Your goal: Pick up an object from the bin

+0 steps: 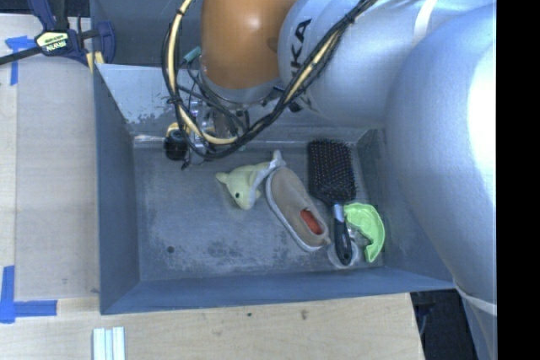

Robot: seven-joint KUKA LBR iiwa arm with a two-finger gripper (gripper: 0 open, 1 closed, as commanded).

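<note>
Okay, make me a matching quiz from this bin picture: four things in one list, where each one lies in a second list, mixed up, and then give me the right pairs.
Things:
1. hairbrush
2. shoe
3. soft toy
4. green thing

Places:
A. furthest left of the four, nearest the tool
B. in the front right corner of the bin
C. head near the back wall, handle pointing to the front
D. slanted, between the soft toy and the hairbrush

Pairs: 1-C, 2-D, 3-A, 4-B
</note>
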